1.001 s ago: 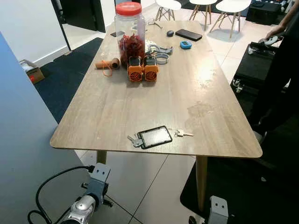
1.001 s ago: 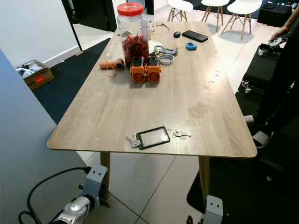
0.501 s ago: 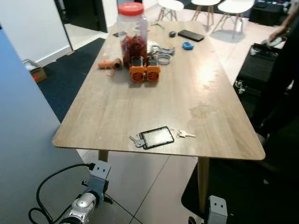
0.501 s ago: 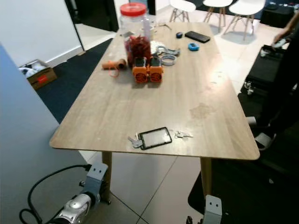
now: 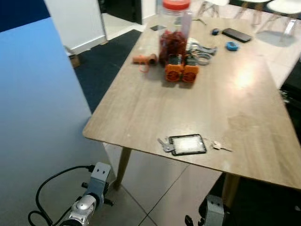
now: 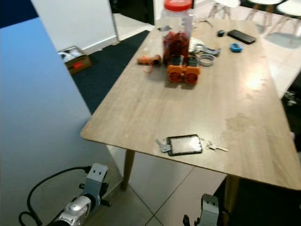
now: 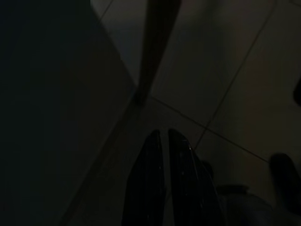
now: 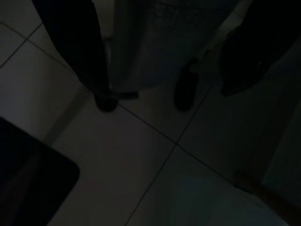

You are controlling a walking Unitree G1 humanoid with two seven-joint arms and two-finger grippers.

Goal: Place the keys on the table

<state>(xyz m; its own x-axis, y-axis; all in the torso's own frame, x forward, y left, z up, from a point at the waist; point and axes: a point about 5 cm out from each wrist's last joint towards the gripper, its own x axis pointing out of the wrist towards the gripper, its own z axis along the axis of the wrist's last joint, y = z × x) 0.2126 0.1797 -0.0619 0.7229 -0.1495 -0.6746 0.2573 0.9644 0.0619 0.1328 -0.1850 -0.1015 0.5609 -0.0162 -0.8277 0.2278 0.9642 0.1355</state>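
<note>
A bunch of silver keys (image 5: pixel 165 144) lies on the wooden table (image 5: pixel 141 108) near its front edge, touching a black card holder (image 5: pixel 187 144). A small single key (image 5: pixel 220 147) rests just right of the holder. Both arms hang low, below the table's edge. My left arm (image 5: pixel 89 200) is at the bottom left, and in the left wrist view my left gripper (image 7: pixel 164 134) has its black fingers (image 7: pixel 153 155) close together over the tiled floor, holding nothing. My right arm (image 5: pixel 208 212) shows its wrist at the bottom, in front of a table leg.
Further back on the table stand a red-lidded jar (image 5: pixel 174 28), two orange blocks (image 5: pixel 181 73), a roll of twine (image 5: pixel 145 59) and a black phone (image 5: pixel 236 34). A blue panel (image 5: pixel 37 103) stands close on my left. A cardboard box (image 6: pixel 75 62) sits on dark carpet.
The whole picture has shifted, so the camera moved: the table now sits further right and the blue panel takes more of the left. The keys have not moved, but both arms have.
</note>
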